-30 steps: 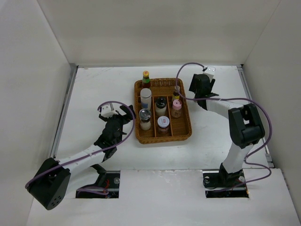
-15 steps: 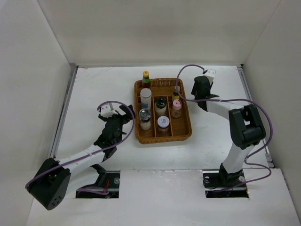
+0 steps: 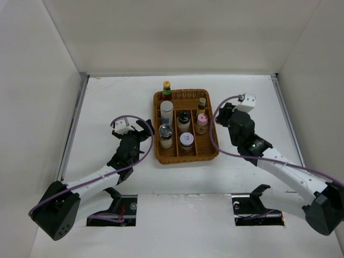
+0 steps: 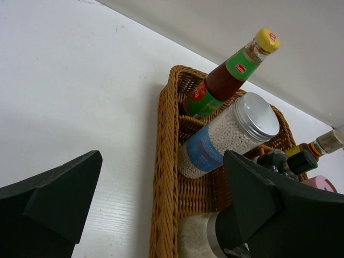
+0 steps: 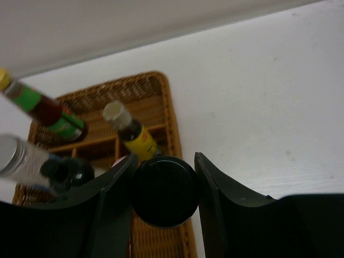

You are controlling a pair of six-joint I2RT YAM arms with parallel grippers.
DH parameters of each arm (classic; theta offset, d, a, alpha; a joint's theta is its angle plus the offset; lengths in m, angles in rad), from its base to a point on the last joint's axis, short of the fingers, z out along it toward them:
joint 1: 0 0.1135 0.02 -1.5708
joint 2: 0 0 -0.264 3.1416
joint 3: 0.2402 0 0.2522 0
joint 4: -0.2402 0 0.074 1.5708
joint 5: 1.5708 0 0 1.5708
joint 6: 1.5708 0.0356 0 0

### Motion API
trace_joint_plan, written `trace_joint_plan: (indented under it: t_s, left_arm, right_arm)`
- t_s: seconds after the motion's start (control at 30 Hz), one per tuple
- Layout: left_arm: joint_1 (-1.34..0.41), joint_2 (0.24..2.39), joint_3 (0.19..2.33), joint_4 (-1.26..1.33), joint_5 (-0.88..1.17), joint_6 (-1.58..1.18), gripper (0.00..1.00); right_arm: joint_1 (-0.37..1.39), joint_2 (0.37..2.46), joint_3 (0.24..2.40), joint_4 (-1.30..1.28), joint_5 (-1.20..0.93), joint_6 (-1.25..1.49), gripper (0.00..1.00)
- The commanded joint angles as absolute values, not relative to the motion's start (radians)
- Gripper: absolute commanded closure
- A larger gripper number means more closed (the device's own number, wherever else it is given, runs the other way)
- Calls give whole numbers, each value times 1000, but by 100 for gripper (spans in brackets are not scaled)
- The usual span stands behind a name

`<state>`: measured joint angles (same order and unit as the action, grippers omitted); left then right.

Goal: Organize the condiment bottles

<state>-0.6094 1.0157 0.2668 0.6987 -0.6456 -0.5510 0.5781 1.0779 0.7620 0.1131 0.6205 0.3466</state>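
Right wrist view: my right gripper [image 5: 164,161] pinches a black-capped bottle [image 5: 164,193] beside the wicker tray [image 5: 141,80], likely to slot it in; left gripper [image 3: 145,130] spread.

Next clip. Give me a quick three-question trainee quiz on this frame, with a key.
1. True or false: the left end effector holds a bottle.
2. The sauce bottle at the wicker tray's far-left corner has which cap? A yellow, B pink, C white.
3. The right end effector grips a capped bottle. Cap colour: ___?
Key: 1 false; 2 A; 3 black.
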Motion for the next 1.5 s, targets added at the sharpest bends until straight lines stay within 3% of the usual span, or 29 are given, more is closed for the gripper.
trace_joint_plan:
  t_s: [0.0, 0.2, 0.57, 0.63, 0.77, 0.9, 0.97, 1.47]
  left_arm:
    - [-607, 1000, 279, 738, -655, -560, 0]
    - [-593, 1012, 281, 732, -660, -575, 0]
    - [-548, 1097, 344, 603, -657, -646, 0]
    - [-542, 1107, 359, 571, -663, -652, 0]
    - [-533, 1134, 420, 468, -657, -653, 0]
    - [-544, 1150, 471, 381, -666, -663, 0]
    - [-545, 1143, 505, 316, -666, -664, 0]
    - [-573, 968, 747, 15, -649, -644, 0]
  right_arm:
    - [680, 1032, 697, 66, 650, 382, 65]
    - [803, 1132, 684, 132, 606, 411, 64]
    - [809, 1348, 612, 316, 588, 408, 61]
    - [809, 1353, 604, 327, 595, 405, 54]
    - [812, 1301, 585, 327, 594, 410, 23]
    - [812, 1240, 581, 307, 601, 399, 12]
    - [812, 1197, 574, 299, 604, 402, 2]
    - [714, 789, 408, 348, 724, 512, 0]
